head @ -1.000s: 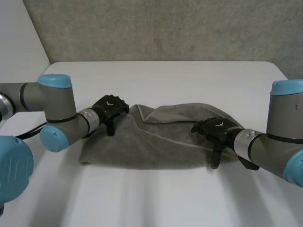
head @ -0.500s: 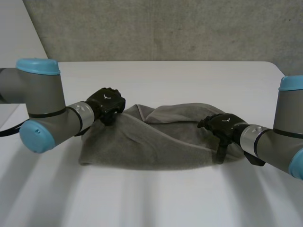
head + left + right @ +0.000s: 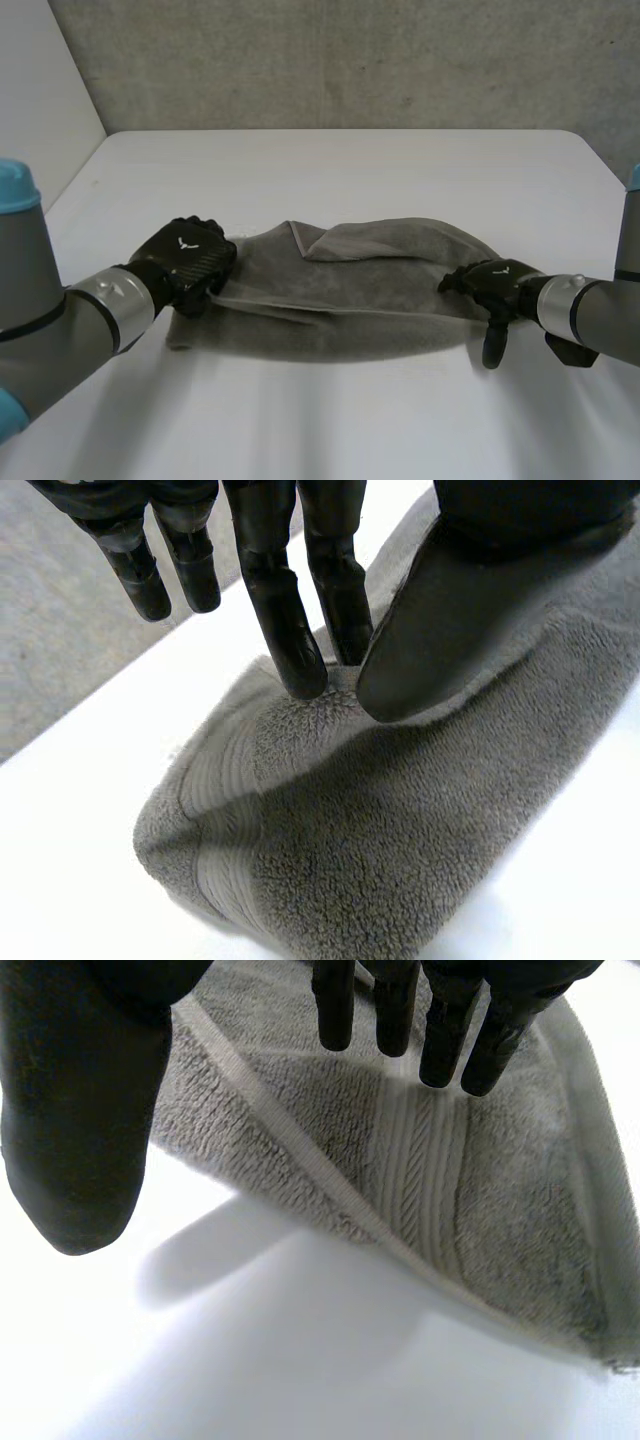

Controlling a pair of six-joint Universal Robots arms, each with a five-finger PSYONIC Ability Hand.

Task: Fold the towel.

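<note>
**Item 1. Table (image 3: pixel 350 170).** White, and the largest thing before you. It carries everything listed below. A grey concrete wall (image 3: pixel 350 60) stands behind its far edge.

**Item 2. Towel (image 3: pixel 370 290).** Grey terry, lying on the table between the two arms, nearer you than the table's middle. You see it bunched into a long, low mound running from one robot hand to the other. At its far side a corner is turned over and shows a pale hem. At its left end an upper layer is raised off the layer beneath.

**Item 3. Left arm (image 3: pixel 60 330).** Grey, reaching in from the left toward the towel's left end.

**Item 4. Right arm (image 3: pixel 600 315).** Grey, reaching in from the right toward the towel's right end.

**Item 5. Left robot hand (image 3: pixel 185 262).** Black, set on the towel's left end. In your left wrist view two fingers (image 3: pixel 290 650) and the thumb (image 3: pixel 450 630) close on a raised ridge of the towel (image 3: pixel 400 860), pinching the pile between them. The other fingers hang straight, clear of the cloth. State: grasping the towel.

**Item 6. Right robot hand (image 3: pixel 495 285).** Black, at the towel's right end. In your right wrist view the fingers (image 3: pixel 440 1030) are straight, their tips over the towel's ribbed band (image 3: pixel 420 1180). The thumb (image 3: pixel 80 1110) stands well apart from them, over bare table just beside the towel's edge. State: released, with nothing pinched.
</note>
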